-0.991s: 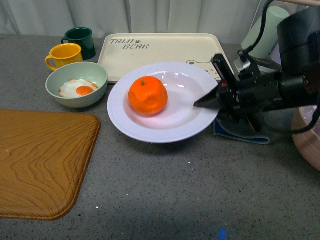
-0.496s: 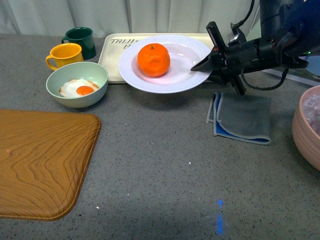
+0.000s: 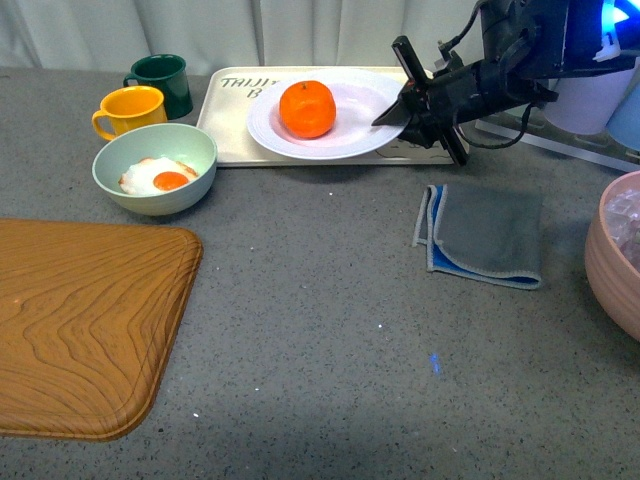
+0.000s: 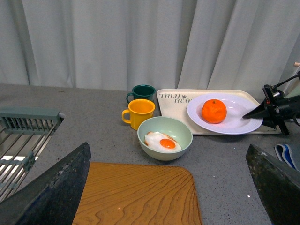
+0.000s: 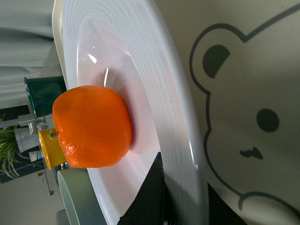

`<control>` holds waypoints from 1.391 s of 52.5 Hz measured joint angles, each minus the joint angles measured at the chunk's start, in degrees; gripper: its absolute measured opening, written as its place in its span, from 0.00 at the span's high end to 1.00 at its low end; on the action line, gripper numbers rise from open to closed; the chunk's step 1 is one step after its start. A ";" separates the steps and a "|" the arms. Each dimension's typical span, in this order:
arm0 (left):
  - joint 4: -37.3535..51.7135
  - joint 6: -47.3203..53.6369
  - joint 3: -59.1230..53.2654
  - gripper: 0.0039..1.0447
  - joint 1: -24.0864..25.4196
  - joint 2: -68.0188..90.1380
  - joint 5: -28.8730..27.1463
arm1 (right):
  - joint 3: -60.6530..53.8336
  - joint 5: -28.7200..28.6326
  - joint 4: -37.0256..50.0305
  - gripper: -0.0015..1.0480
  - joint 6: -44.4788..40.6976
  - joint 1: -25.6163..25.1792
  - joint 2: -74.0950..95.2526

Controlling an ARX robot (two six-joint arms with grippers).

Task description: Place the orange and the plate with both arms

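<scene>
The orange (image 3: 306,109) sits in the white ridged plate (image 3: 352,146), which is over the beige bear tray (image 3: 236,125) at the back. I cannot tell whether the plate touches the tray. My right gripper (image 3: 392,115) is shut on the plate's right rim. In the right wrist view one black finger (image 5: 152,197) lies inside the plate (image 5: 168,93), close to the orange (image 5: 91,126), with the printed bear (image 5: 253,70) beyond the rim. My left gripper (image 4: 168,161) is open and empty, held level on the near side of the wooden board (image 4: 136,197), far from the plate (image 4: 234,126).
A pale green bowl (image 3: 154,170) with a fried egg, a yellow mug (image 3: 128,110) and a dark green mug (image 3: 160,80) stand left of the tray. A grey-blue cloth (image 3: 485,232) lies right of centre. A pink bowl (image 3: 615,250) is at the right edge.
My right gripper has carried the plate with the orange from the middle of the table back and over the bear tray. The cloth underneath is now uncovered.
</scene>
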 joint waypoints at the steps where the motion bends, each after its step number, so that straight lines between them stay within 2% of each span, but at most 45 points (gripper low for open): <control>1: 0.00 0.00 0.00 0.06 -0.02 0.00 0.00 | 2.14 -0.07 -1.20 0.96 0.00 0.00 1.16; 8: 0.00 0.00 0.00 0.06 0.00 0.00 0.00 | 11.39 0.85 -7.37 0.95 -2.05 0.00 5.49; 10: 0.00 0.00 0.00 0.06 0.00 0.00 0.00 | 13.73 2.32 -9.35 0.83 -3.52 0.11 6.25; 13: 0.00 0.00 0.00 0.06 0.00 0.00 0.00 | 13.42 2.97 -9.22 0.75 -4.44 0.09 5.92; 22: 0.00 0.00 0.00 0.06 0.00 0.00 0.00 | -11.10 5.92 2.73 0.41 -8.41 -0.74 -9.51; 32: 0.00 0.00 0.00 0.06 0.00 0.00 0.00 | -29.24 8.04 8.39 0.12 -12.09 -1.92 -23.85; 35: 0.00 0.00 0.00 0.06 -0.02 0.00 -0.02 | -34.62 10.54 11.17 0.07 -14.32 -1.97 -27.34; 39: 0.00 0.00 0.00 0.06 0.00 0.00 0.00 | -41.22 14.58 13.53 0.10 -18.16 -1.57 -31.36; 42: 0.00 0.00 0.00 0.06 0.00 0.00 0.00 | -48.81 18.34 18.58 0.10 -23.17 -0.85 -35.34; 45: 0.00 0.00 0.00 0.06 -0.02 0.00 0.00 | -58.10 28.74 32.85 0.17 -29.92 0.20 -38.84; 47: 0.00 0.02 0.00 0.06 0.00 0.00 0.07 | -65.75 37.66 44.96 0.23 -34.86 0.79 -41.59; 49: 0.00 0.02 0.00 0.06 -0.02 0.00 0.07 | -71.54 41.97 54.01 0.29 -37.40 0.96 -43.67; 53: 0.00 0.00 0.00 0.06 -0.02 0.02 0.02 | -82.09 46.10 71.34 0.39 -41.68 0.92 -47.67; 57: 0.00 0.00 0.00 0.06 -0.02 0.00 -0.09 | -91.76 46.47 83.73 0.51 -44.06 -0.02 -53.09; 61: -0.02 0.02 0.00 0.06 0.00 0.00 -0.02 | -101.61 45.81 90.38 0.68 -45.53 -1.40 -60.39; 66: -0.02 0.00 0.00 0.06 0.00 0.00 0.00 | -108.28 45.35 91.82 0.81 -46.01 -2.49 -64.39; 71: -0.02 0.00 0.00 0.06 0.00 0.00 0.00 | -115.40 44.39 90.25 1.00 -46.49 -3.39 -70.25; 73: -0.02 0.00 0.00 0.06 0.00 0.00 0.00 | -118.09 43.85 90.27 0.99 -46.49 -3.58 -73.40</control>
